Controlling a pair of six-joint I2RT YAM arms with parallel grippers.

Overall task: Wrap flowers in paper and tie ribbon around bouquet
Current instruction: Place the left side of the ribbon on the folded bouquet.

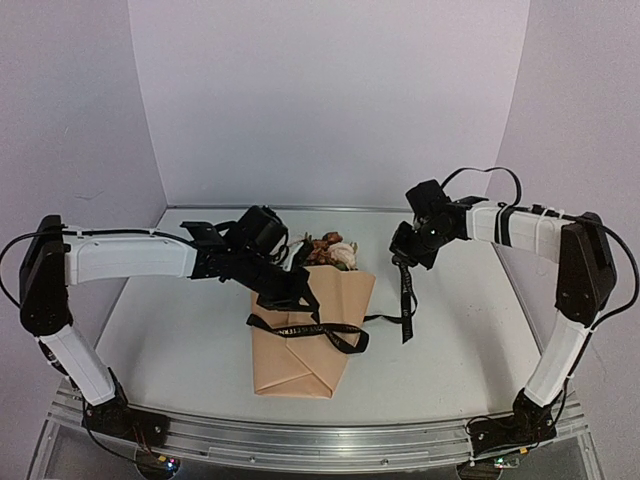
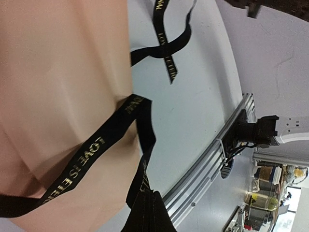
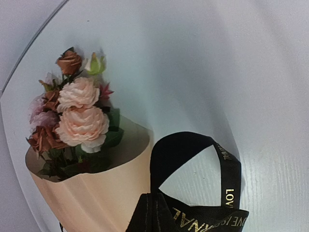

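The bouquet lies mid-table: a tan paper cone with the flowers, cream, pink and orange-brown, poking out of its far end. The black ribbon with gold lettering crosses the cone. My left gripper hovers over the cone's upper left and is shut on the ribbon, which runs slack from its fingertips across the paper. My right gripper, raised to the right of the blooms, is shut on the ribbon's other end, which hangs down in a strip and loops beside the flowers.
An aluminium rail runs along the table's near edge with both arm bases on it. White backdrop panels close off the back and sides. The right arm's base shows in the left wrist view.
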